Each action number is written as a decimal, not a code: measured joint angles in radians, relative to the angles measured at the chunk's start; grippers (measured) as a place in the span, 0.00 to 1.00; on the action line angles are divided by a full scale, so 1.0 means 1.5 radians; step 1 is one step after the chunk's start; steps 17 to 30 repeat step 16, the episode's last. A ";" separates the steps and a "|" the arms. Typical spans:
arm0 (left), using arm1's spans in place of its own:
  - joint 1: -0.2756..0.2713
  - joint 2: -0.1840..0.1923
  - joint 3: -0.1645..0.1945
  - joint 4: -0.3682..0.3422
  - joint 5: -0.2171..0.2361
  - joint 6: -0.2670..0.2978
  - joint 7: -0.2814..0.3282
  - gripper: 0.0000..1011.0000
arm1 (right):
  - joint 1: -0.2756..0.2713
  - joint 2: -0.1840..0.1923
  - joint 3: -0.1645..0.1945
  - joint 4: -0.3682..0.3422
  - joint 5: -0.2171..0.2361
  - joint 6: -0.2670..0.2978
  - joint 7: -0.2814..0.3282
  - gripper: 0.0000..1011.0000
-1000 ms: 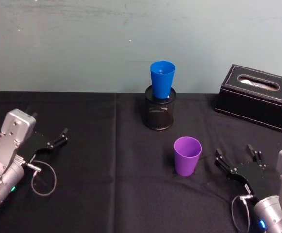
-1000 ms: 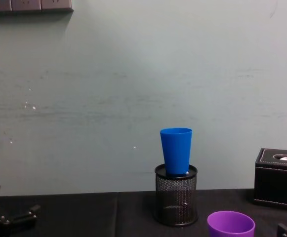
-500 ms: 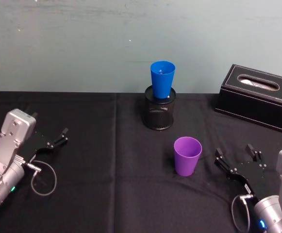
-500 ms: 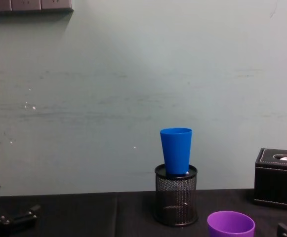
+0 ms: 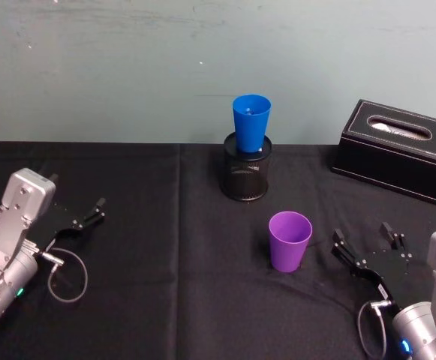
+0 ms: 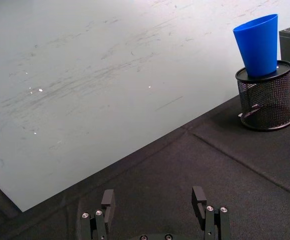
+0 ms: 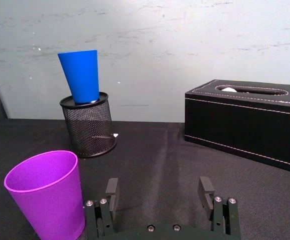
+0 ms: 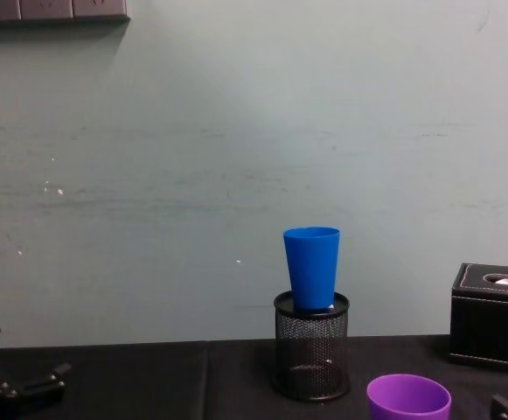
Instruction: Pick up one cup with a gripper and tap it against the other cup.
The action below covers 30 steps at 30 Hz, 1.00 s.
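- Purple cup (image 5: 290, 241) upright on the black cloth, near the front, just left of the right gripper (image 5: 368, 249), not touching it.
- Right gripper low over the cloth, jaws spread wide, nothing held.
- Blue cup (image 5: 251, 123) standing upright on top of the mesh holder (image 5: 245, 175), behind the purple cup and well apart from it.
- Left gripper (image 5: 94, 212) parked far left, jaws apart, empty.
- Likely step: closing in on the purple cup for a side grasp.
- Risk: a finger clipping the wide rim on approach, tipping or sliding the light cup.
- Risk: too hard a squeeze flexing the thin tapered wall, cup popping upward out of the jaws.
- Risk: too firm a tap knocking the blue cup loose or toppling the holder.
- Tissue box (image 5: 399, 151) at right, close to the arm's swing path.
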 joint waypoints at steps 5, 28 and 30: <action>0.000 0.000 0.000 0.000 0.000 0.000 0.000 1.00 | 0.000 0.000 0.000 0.000 0.000 0.000 0.000 0.99; 0.000 0.000 0.000 0.000 0.000 0.000 0.000 1.00 | 0.000 0.000 0.000 0.000 0.000 0.000 0.000 0.99; 0.000 0.000 0.000 0.000 0.000 0.000 0.000 1.00 | 0.000 0.000 0.000 0.000 0.000 0.000 0.000 0.99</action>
